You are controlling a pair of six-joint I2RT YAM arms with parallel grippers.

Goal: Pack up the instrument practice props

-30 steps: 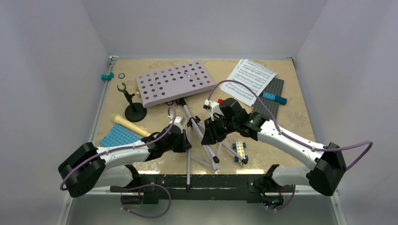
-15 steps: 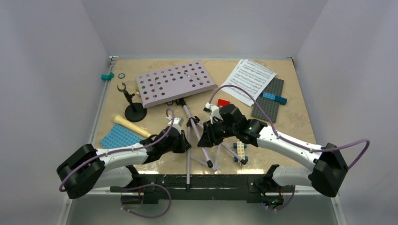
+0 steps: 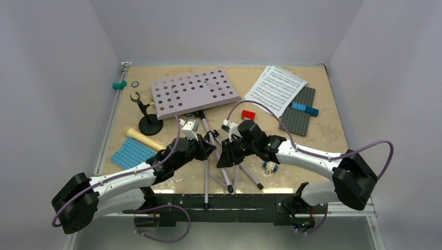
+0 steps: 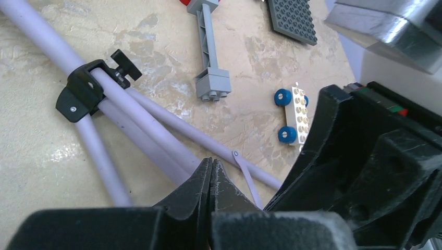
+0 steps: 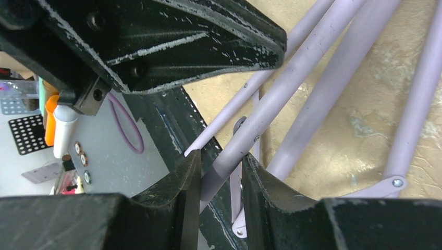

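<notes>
- Top view: the lilac music stand is being shown lying flat on the table. Its holed plate is at the far middle, and its thin tripod legs are being spread out toward the near edge.
- The left gripper and the right gripper are both being kept well above the table at those legs, close beside each other.
- The sheet-music pages are being left at the far right. The black mic stand is at the far left, with the toy microphone lying on the near side of it.
- Left wrist view: the left gripper's fingers are being pressed tight together, and nothing is being seen between them. A lilac leg is running just under the tips. A black clamp is being seen on the legs at the far left.
- Right wrist view: one tripod leg is being squeezed between the right gripper's two fingers.
- The legs are being judged thin, light, stiff and smooth, so slipping or swinging is likely if they are taken by the ends.
- A hold close to the black clamp is being judged safest, since the wide plate may tip the stand over.
</notes>
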